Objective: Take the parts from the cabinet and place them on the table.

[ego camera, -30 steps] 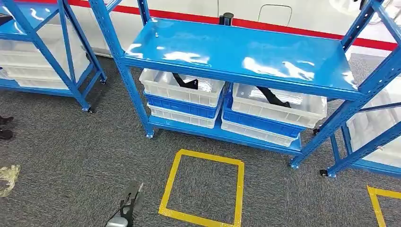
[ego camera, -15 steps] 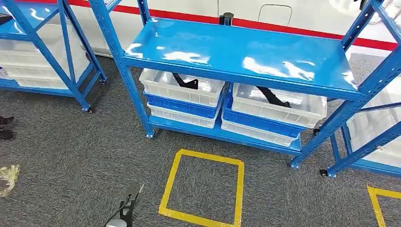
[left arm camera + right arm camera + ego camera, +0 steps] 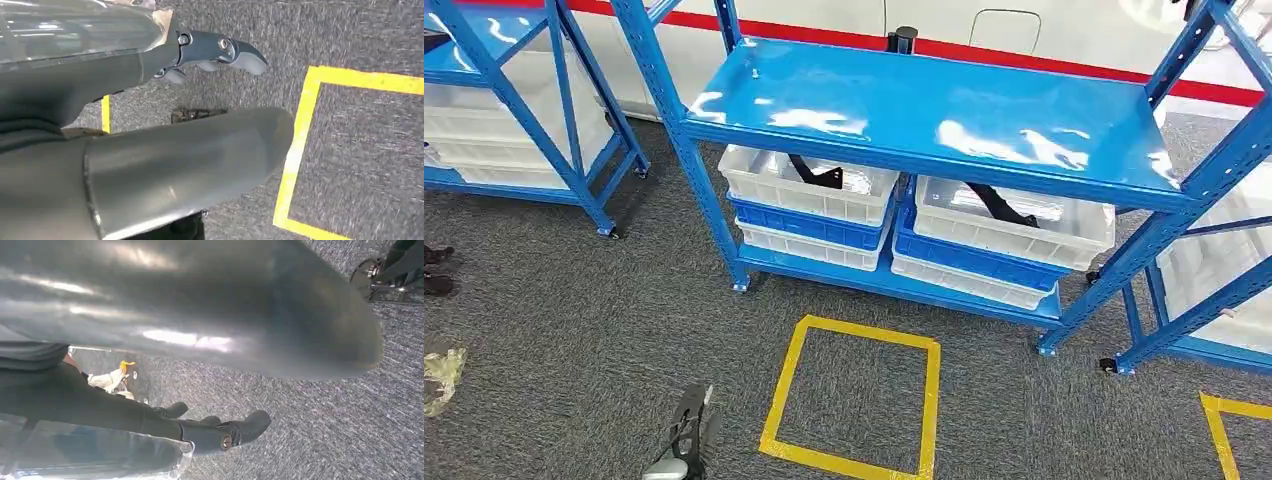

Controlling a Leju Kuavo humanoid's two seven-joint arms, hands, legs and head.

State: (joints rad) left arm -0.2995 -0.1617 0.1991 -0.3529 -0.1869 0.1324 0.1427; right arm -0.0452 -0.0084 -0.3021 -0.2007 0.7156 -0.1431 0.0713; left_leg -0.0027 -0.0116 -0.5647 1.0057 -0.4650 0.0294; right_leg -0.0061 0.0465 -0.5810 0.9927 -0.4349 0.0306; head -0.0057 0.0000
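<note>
A blue rack (image 3: 924,110) stands ahead of me, its middle shelf bare. Under that shelf are two stacks of white and blue bins. A black part (image 3: 816,176) lies in the left top bin (image 3: 764,185). Another black part (image 3: 1001,204) lies in the right top bin (image 3: 1069,235). My left hand (image 3: 686,435) hangs low over the carpet, far short of the rack. Its thumb (image 3: 190,165) and dark fingers (image 3: 215,50) are apart and hold nothing. My right hand (image 3: 225,355) also hangs over the carpet, its fingers (image 3: 220,432) spread from the thumb, with nothing in it.
A yellow tape square (image 3: 854,395) marks the carpet before the rack, and a second one (image 3: 1234,430) lies at the lower right. More blue racks with white bins stand at left (image 3: 514,100) and right (image 3: 1214,290). Dark shoes (image 3: 436,270) and crumpled plastic (image 3: 439,375) lie at the left edge.
My left hand has sunk a little toward the bottom edge of the head view. The rack, bins and parts stay put.
</note>
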